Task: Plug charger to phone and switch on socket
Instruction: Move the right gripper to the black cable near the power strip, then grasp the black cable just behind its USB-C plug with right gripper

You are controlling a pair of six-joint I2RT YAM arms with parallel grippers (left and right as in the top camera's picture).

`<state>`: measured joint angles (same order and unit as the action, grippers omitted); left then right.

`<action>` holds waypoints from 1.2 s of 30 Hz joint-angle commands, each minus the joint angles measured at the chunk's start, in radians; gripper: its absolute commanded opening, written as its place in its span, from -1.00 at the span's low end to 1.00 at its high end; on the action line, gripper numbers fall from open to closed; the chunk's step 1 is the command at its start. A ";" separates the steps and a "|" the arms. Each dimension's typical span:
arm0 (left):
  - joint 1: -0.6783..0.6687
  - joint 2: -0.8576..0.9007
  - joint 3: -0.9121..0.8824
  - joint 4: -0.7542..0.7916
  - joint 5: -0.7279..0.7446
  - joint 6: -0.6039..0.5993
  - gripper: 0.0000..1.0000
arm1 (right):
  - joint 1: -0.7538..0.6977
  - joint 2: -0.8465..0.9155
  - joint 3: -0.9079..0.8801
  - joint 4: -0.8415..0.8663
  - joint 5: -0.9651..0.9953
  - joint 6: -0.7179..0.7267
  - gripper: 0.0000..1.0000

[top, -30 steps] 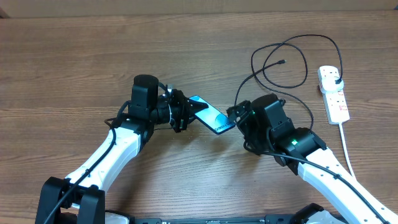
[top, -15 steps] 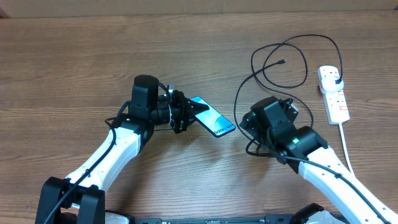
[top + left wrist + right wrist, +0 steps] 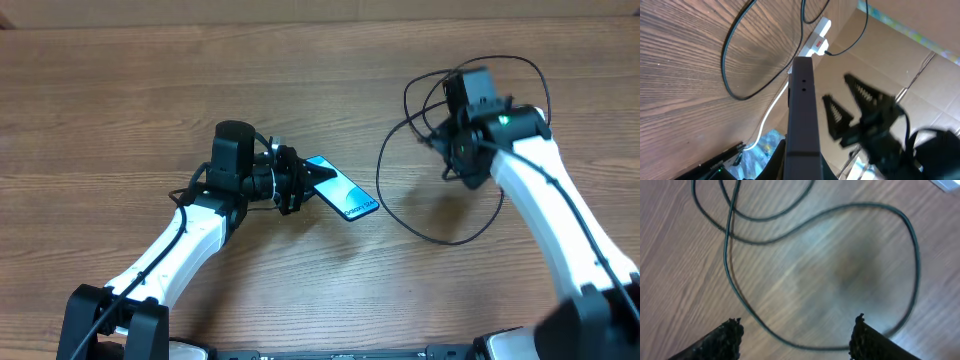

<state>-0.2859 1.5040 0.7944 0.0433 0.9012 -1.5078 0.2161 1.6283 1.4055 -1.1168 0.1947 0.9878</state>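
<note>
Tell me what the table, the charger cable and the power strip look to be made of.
Table: wood or wood-look laminate with a matte finish; brown grain streaks run across it.
Charger cable: probably a rubber or soft plastic sheath, dull black; it lies in loose curves.
Power strip: hard white plastic, smooth and plain, with a red part; probably moulded.

The wooden table is plain brown, its grain running side to side. The charger lies slack on it in wide black loops directly beneath the right gripper, with one big curve sweeping out to that gripper's left. Out ahead of the left gripper, beyond those loops, the white socket lies flat on the wood. Its thick white cord trails back toward the right arm's base.
</note>
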 commanded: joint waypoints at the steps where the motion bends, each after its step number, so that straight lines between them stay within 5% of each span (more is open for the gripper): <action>1: 0.005 -0.017 0.020 0.006 0.032 0.020 -0.89 | -0.034 0.121 0.085 0.041 0.014 -0.028 0.34; 15: 0.004 -0.017 0.020 0.005 0.029 0.020 -0.85 | -0.096 0.415 0.101 0.495 -0.015 -0.055 0.29; 27: 0.004 -0.017 0.020 0.005 0.021 0.020 -0.80 | -0.096 0.536 0.101 0.686 0.013 -0.173 0.28; 36: 0.004 -0.017 0.020 0.005 0.010 0.019 -0.78 | -0.093 0.601 0.101 0.704 0.057 -0.323 0.02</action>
<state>-0.2859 1.5040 0.7944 0.0410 0.9009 -1.5074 0.1242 2.1788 1.4872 -0.4168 0.2302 0.7666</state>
